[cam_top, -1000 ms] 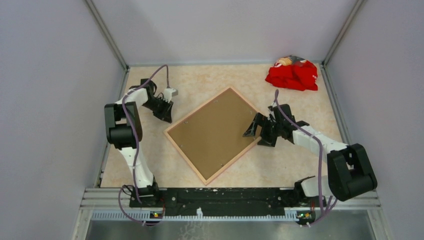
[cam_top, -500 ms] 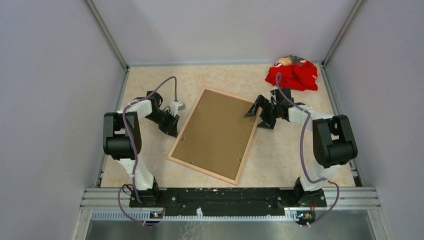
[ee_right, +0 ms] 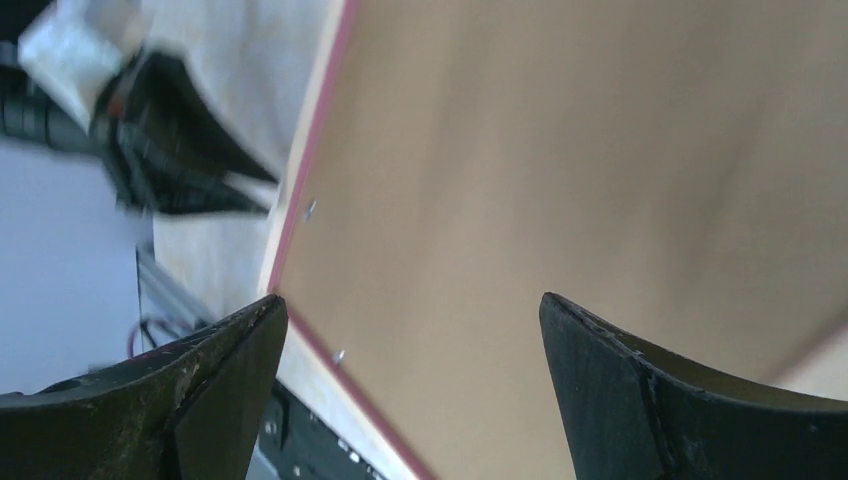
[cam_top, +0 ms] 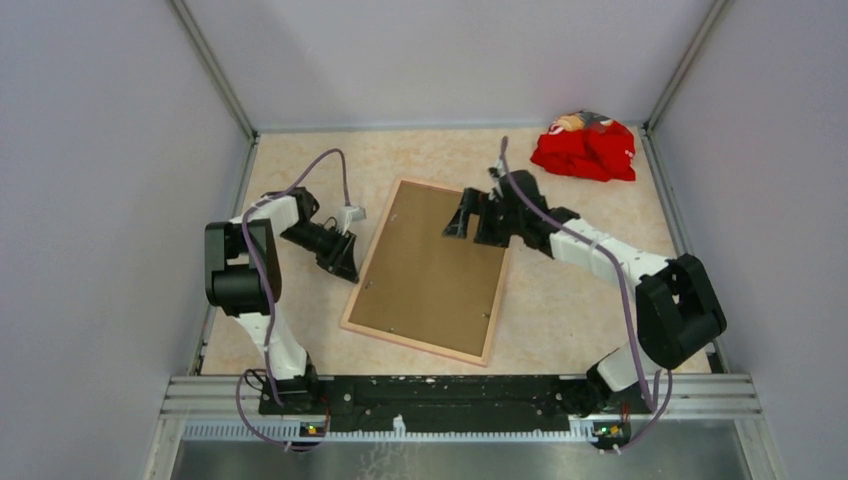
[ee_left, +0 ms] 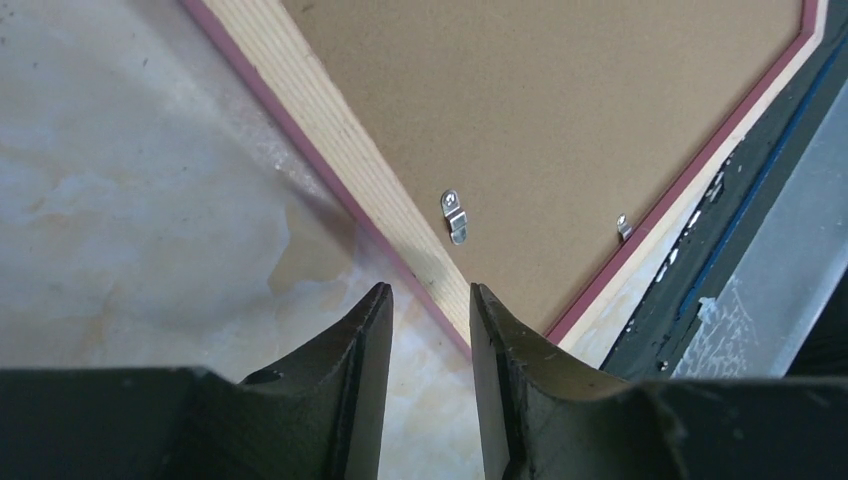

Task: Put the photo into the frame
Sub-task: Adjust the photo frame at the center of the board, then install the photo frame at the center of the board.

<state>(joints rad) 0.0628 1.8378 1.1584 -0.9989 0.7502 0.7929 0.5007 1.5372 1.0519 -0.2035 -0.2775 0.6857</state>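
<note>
The frame [cam_top: 415, 343] lies back up in the middle of the table, its pale wood rim around a brown backing board [cam_top: 430, 280]. The photo is out of view. My left gripper [cam_top: 349, 267] sits low at the frame's left edge [ee_left: 330, 130]. Its jaws [ee_left: 430, 295] stand a narrow gap apart with only table between them, the rim just past the tips. My right gripper [cam_top: 466, 226] hovers wide open over the board's far part [ee_right: 560, 160], nothing between its fingers [ee_right: 412, 310]. Small metal tabs [ee_left: 456, 216] sit along the board's rim.
A crumpled red cloth [cam_top: 585, 148] lies in the far right corner. Grey walls close in the table on three sides. The black base rail [cam_top: 440, 390] runs along the near edge, close to the frame's near corner.
The frame has turned from a diamond to nearly upright. My right gripper swung left and onto the board's far part. My left gripper's jaws have parted a little.
</note>
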